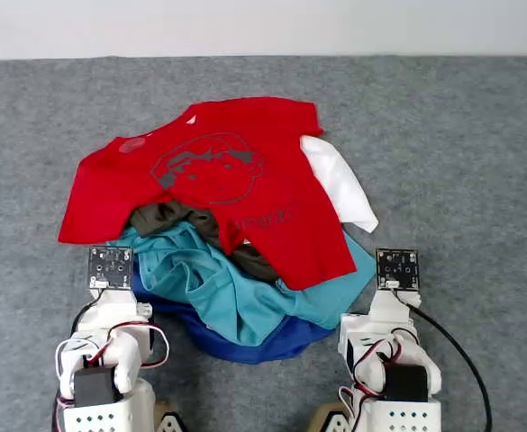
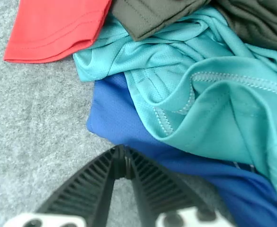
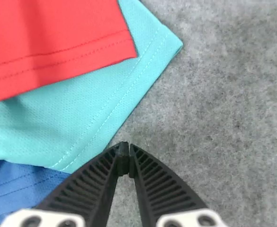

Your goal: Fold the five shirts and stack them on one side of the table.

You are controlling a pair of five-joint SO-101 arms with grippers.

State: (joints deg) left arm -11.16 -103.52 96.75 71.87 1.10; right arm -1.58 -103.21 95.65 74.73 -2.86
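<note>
Five shirts lie heaped in the middle of the table. A red shirt [image 1: 218, 180] with a grey print is spread on top, over a dark olive shirt [image 1: 168, 216], a teal shirt [image 1: 218, 279], a blue shirt [image 1: 263, 342] at the bottom and a white shirt [image 1: 340, 184] sticking out on the right. My left gripper [image 2: 125, 163] is shut with nothing in it, just short of the blue shirt's [image 2: 114, 123] edge, beside the teal shirt [image 2: 209, 109]. My right gripper [image 3: 124, 158] is shut and empty at the hem of the teal shirt [image 3: 72, 123], with the red shirt [image 3: 53, 38] beyond.
Grey felt-like cloth covers the table [image 1: 461, 135]. Bare table lies left, right and behind the heap. Both arm bases [image 1: 110, 378] [image 1: 389, 378] stand at the front edge, one on each side of the pile. A pale wall runs along the back.
</note>
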